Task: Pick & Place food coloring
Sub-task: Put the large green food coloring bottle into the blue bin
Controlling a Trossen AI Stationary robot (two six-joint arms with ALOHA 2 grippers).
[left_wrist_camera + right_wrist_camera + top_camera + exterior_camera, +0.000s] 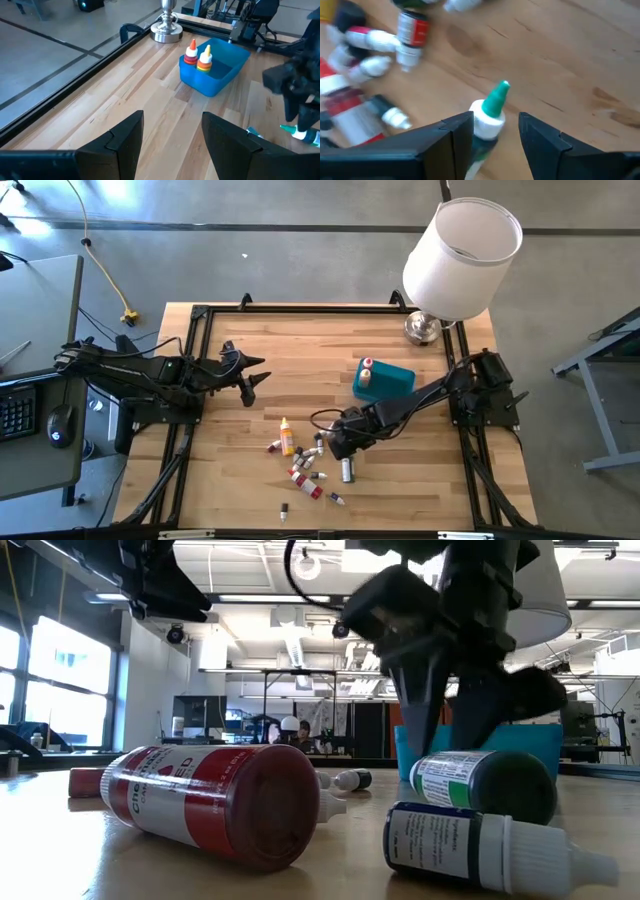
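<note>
The right gripper (334, 442) is hanging low at the centre of the high view, its fingers still open over a green-tipped bottle (489, 116). The other bottles (300, 465) are lying scattered on the table (240, 480) just left of it. Two bottles (197, 56) are standing in the blue bin (220, 75). The left gripper (254, 379) is waiting open at the centre left.

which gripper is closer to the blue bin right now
Right. The right gripper hangs over the scattered bottles, just in front of the bin, with a green-tipped bottle under its open fingers. The left gripper waits open, well off to the bin's left.
</note>
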